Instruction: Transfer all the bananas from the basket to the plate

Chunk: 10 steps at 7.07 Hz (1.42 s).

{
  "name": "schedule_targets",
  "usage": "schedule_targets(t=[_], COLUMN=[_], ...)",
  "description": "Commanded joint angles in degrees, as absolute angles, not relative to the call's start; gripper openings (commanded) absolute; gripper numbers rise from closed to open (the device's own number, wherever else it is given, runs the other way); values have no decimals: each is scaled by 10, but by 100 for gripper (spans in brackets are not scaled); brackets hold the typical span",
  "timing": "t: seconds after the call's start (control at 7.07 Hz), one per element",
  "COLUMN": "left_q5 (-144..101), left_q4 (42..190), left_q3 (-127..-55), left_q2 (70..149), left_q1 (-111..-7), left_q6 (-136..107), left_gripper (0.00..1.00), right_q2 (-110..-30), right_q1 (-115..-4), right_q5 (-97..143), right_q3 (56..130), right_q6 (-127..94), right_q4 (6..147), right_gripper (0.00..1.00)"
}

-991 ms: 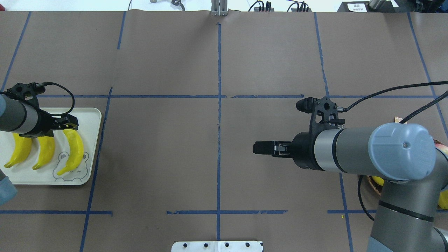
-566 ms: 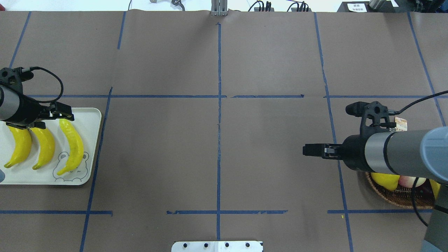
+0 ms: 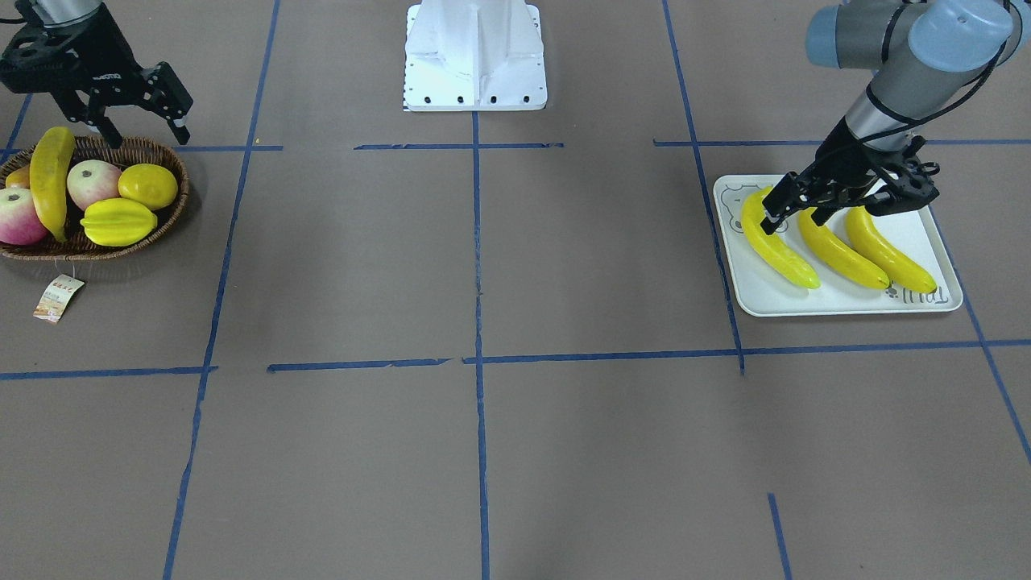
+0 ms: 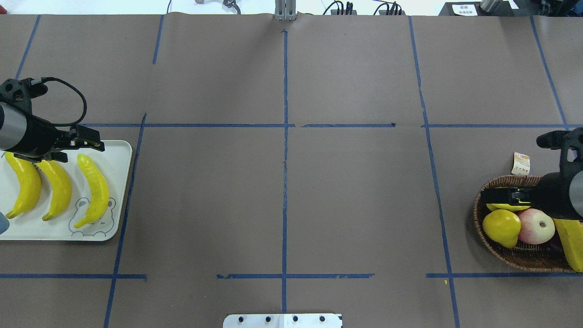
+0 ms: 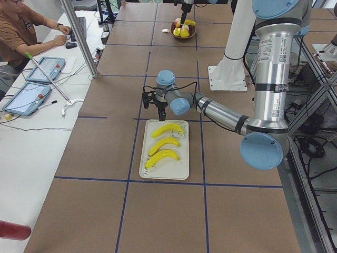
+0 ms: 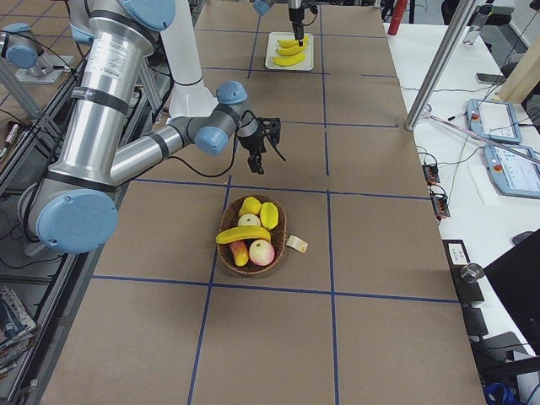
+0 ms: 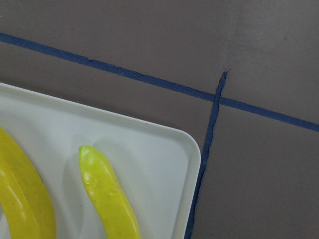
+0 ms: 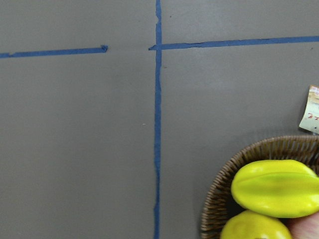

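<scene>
Three bananas [image 4: 59,187] lie on the left-hand plate [image 4: 120,182], with the left claw [image 4: 93,142] spread above. The right claw [image 3: 147,130], spread and empty, should next descend onto the last banana [image 4: 575,243] in the basket [image 4: 501,255].

The table [image 4: 355,205] is covered in brown paper with a grid of blue tape [image 4: 285,150]. The white base [image 3: 475,56] stands at its near edge. The plate [image 4: 120,177] lies far to the base's left, the basket [image 3: 105,248] far to its right, its tag [image 3: 58,296] on the paper just beyond.

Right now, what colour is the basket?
The basket is dark brown wicker; front-facing view shows it best.
</scene>
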<state>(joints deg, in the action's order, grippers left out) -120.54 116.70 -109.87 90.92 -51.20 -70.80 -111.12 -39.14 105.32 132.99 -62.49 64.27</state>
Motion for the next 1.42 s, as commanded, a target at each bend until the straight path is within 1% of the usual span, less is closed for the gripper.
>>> schedule_targets(t=[0.0, 0.14, 0.28, 1.27], left_q5=[-1206, -1205, -1206, -1205], left_q4=[1166, 1166, 1166, 1167], left_q3=[-1099, -1099, -1100, -1097], left_q2=[919, 923, 932, 946], left_q1=[-511, -510, -509, -499], left_q6=[-709, -728, -742, -754], left_gripper=[99, 99, 99, 99], right_q2=[-1194, -1225, -1248, -1260], right_q1=[-448, -451, -454, -454], right_q5=[1115, 1121, 1122, 1136], right_q3=[1250, 1183, 1155, 1103], right_q6=[-532, -531, -530, -527], right_q4=[487, 383, 332, 335], right_gripper=[100, 100, 100, 100])
